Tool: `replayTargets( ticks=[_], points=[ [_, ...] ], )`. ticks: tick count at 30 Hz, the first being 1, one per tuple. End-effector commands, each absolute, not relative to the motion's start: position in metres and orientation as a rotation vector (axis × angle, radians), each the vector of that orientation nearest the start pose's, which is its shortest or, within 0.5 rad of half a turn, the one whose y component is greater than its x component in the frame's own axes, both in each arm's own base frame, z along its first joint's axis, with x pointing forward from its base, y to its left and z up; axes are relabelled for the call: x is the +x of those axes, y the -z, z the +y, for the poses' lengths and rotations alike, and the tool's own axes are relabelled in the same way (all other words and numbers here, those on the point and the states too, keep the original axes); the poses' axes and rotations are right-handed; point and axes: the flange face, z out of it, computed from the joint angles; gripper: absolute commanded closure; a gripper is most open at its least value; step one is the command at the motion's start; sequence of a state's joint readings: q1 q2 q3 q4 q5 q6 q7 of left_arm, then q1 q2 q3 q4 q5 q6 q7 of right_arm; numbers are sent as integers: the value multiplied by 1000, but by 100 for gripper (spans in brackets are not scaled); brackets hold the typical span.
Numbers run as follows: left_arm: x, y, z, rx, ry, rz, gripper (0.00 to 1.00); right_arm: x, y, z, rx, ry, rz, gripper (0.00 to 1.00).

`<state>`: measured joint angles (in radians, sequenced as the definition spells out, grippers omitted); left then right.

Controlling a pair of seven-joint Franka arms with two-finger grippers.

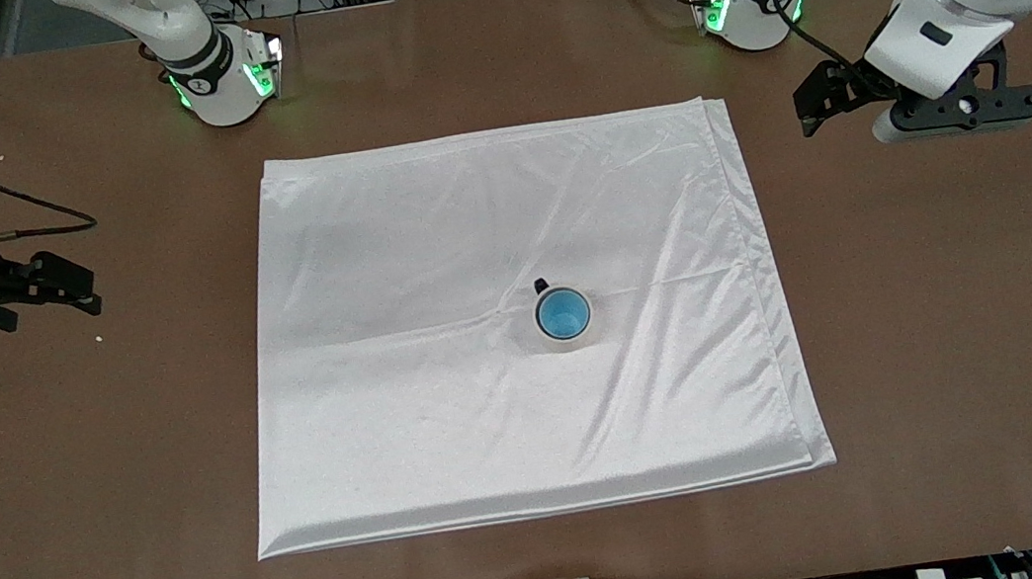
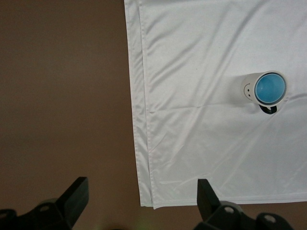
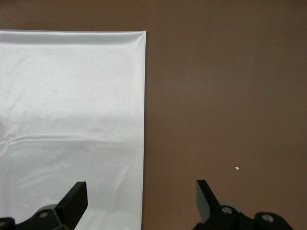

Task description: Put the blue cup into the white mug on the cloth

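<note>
While the blue cup is sitting inside the white mug on the cloth, the left gripper and right gripper are hanging wide-fingered, empty, over bare table at their own ends.

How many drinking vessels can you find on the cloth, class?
2, nested. The white mug stands on the cloth, toward the left arm's end, and the blue cup sits inside it. No others show in any view.
</note>
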<state>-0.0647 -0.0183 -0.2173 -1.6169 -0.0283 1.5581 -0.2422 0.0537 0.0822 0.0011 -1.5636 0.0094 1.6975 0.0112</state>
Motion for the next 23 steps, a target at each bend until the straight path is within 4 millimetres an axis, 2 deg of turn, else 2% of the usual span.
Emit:
replayTargets(
  ticks=[1,23],
  points=[
    [534,-613,-153,-3125,-51,118,0,583,-595,32,-3133,89,-81,0],
    [541,-615,-149,-3130,-40,120,0,584,-596,34,-3130,98,-85,0]
  ],
)
